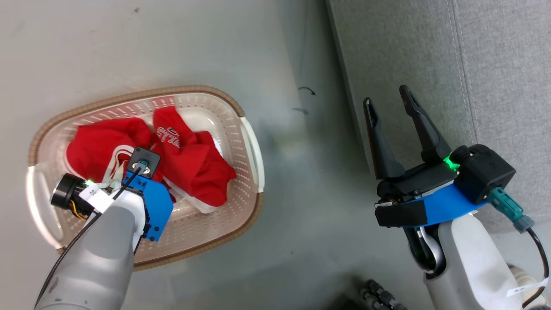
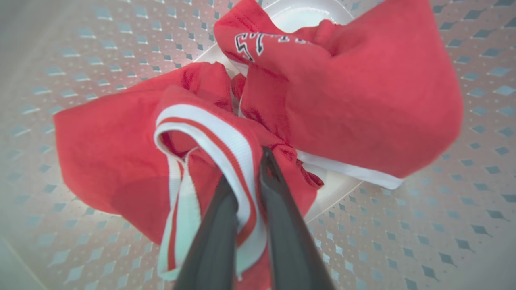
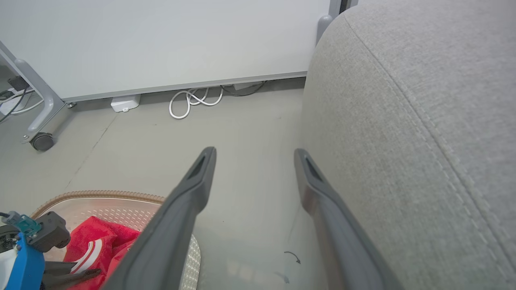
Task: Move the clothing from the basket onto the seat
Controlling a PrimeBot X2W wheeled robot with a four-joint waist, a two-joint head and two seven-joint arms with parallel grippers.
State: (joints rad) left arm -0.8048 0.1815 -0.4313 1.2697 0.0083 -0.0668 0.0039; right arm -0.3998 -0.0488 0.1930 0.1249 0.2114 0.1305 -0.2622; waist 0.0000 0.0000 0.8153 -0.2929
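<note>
The cream basket (image 1: 252, 142) with a brown rim stands on the floor at the left and holds crumpled red clothing (image 1: 196, 165). One piece carries white-and-navy lettering (image 2: 258, 40). The other piece (image 2: 105, 149) has white striped trim (image 2: 217, 133). My left gripper (image 2: 246, 169) reaches down into the basket and is shut on that striped trim. In the head view my left wrist (image 1: 144, 172) hides the fingers. My right gripper (image 1: 386, 98) hangs open and holds nothing, at the front edge of the light-grey seat (image 1: 495, 64). In the right wrist view the seat (image 3: 403, 121) lies just right of the right gripper (image 3: 254, 152).
Bare grey floor (image 1: 301, 193) separates basket and seat, with small dark marks (image 1: 306, 90) on it. Farther off, a white panel (image 3: 161, 40) stands on a frame with a caster (image 3: 42, 141). A coiled white cable (image 3: 193, 100) lies at its foot.
</note>
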